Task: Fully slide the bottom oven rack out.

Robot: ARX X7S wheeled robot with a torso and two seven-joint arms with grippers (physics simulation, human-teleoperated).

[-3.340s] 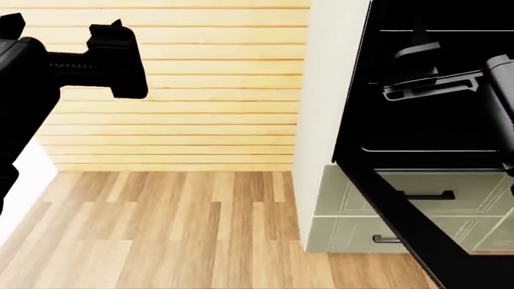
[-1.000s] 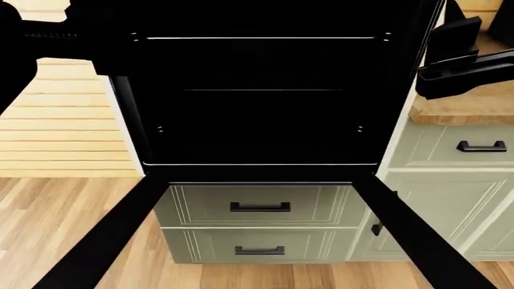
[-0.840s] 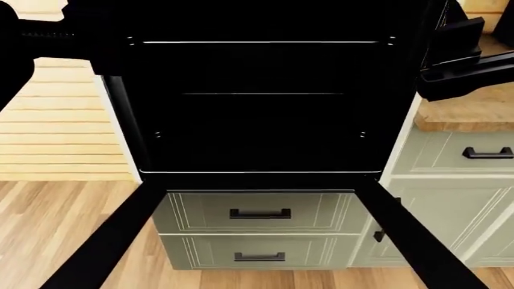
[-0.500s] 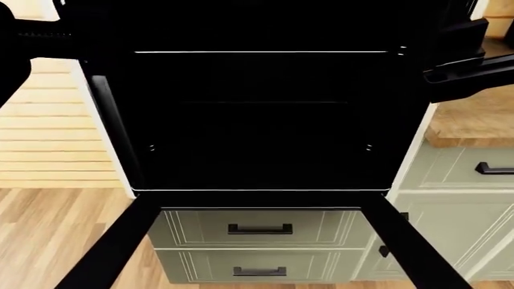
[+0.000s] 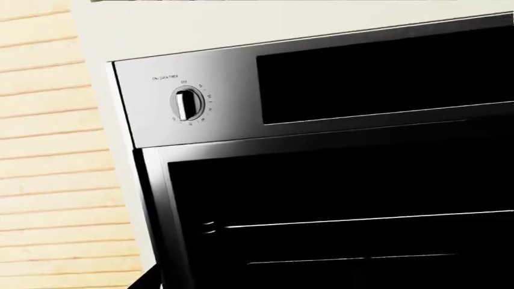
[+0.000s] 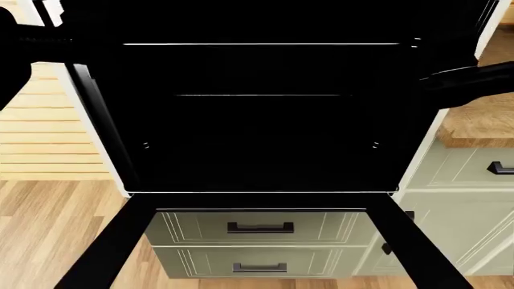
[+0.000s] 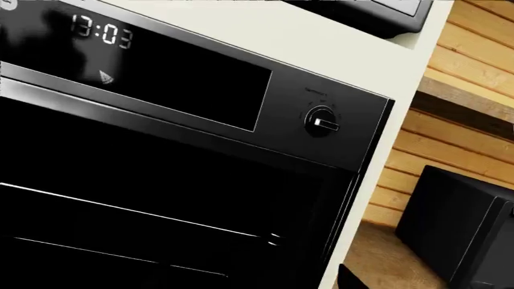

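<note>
Below oven (image 6: 257, 120), drawers (image 6: 259, 227), door (image 6: 96, 253) lowered

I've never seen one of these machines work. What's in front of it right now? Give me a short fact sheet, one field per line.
Setting: simulated kitchen, wood floor
Oven: black, cavity dark
Oven door: open, folded down toward the robot
Racks: thin silver front bars show inside; upper rack and the bottom oven rack both look pushed in
Controls: knob on one side, another knob by a clock showing 13:03
Below the oven: two pale green drawers
Arms: dark shapes at both edges; fingers not clear
</note>
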